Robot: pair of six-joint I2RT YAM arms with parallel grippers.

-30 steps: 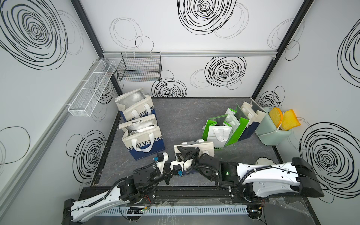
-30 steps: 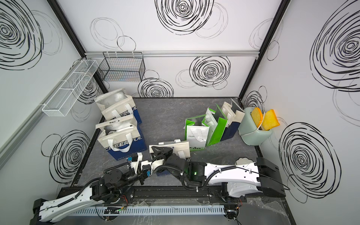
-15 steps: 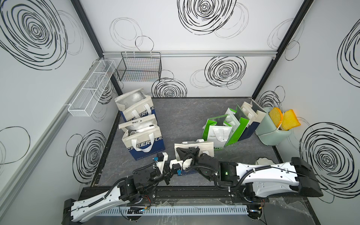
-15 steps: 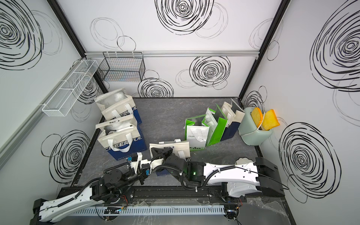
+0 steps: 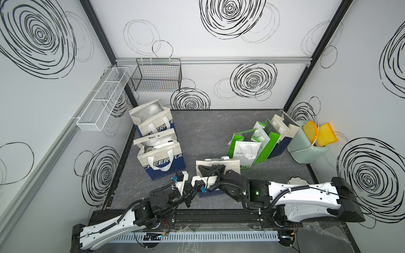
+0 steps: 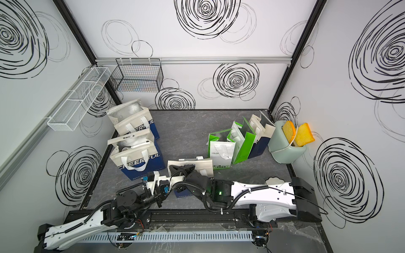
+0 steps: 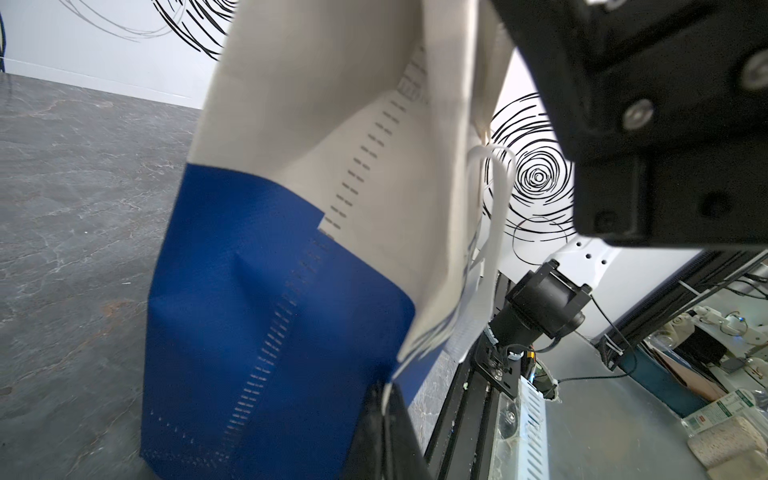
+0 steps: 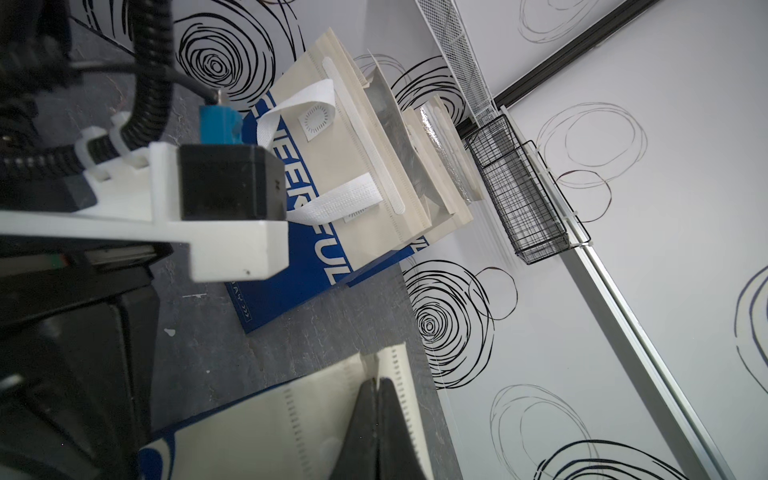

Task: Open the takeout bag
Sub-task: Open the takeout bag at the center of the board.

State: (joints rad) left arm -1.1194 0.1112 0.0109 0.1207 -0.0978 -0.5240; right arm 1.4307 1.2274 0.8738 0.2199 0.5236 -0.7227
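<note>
Our right gripper (image 8: pixel 378 388) has just pinched shut on the cream top edge of the takeout bag (image 5: pixel 228 165). The bag stands at the front middle of the grey table (image 5: pixel 208 131), between the two arms and just in front of the green bags (image 5: pixel 247 149). Our left gripper (image 7: pixel 384 399), clamped as before, holds the blue side edge of the same bag, lower down. We do not yet judge the grasping done. The mouth looks flat and closed, so drawing the two walls apart remains.
</note>
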